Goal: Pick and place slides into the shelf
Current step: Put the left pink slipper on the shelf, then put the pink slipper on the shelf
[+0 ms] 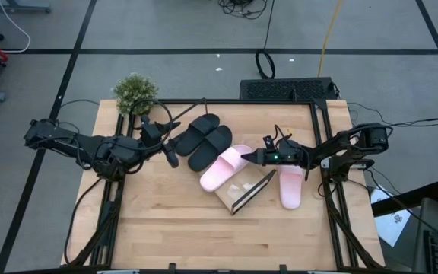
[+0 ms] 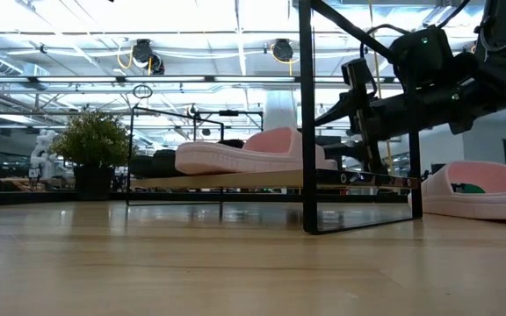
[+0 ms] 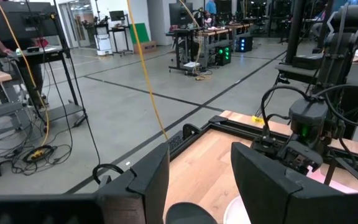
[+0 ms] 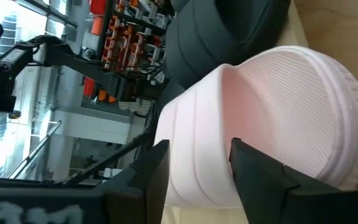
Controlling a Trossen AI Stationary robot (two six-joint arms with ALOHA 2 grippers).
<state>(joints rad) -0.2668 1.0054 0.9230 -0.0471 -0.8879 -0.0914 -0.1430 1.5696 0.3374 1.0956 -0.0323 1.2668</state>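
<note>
Wood surface: pale planked tabletop (image 1: 173, 221), smooth, with a dark frame along its edges.
Plant: small bushy green plant (image 1: 134, 92) in a dark pot, well to the left of the shelf, at the tabletop's back corner.
Left gripper: left gripper (image 1: 172, 157) sits left of the shelf, just beside the black pair; its two flat dark fingers stand spread apart with nothing between them.
Black slides: matte black pair (image 1: 204, 140) lying side by side on the shelf's left end, rounded soles, one wide strap each.
Shelf: long light-wood board (image 1: 238, 194) set slantwise across the tabletop's middle, thin black wire frames at its ends.
Pink slide on shelf: pale pink slide (image 1: 224, 167) with a finely ribbed footbed and smooth broad strap, lying on the shelf just right of the black pair.
Right gripper: right gripper (image 1: 247, 157) hovers at this pink slide's strap; its fingers are parted on either side of the strap, whether they touch it is unclear.
Second pink slide: second pink slide (image 1: 291, 185) lies on the tabletop, right of the shelf, under the right arm.
</note>
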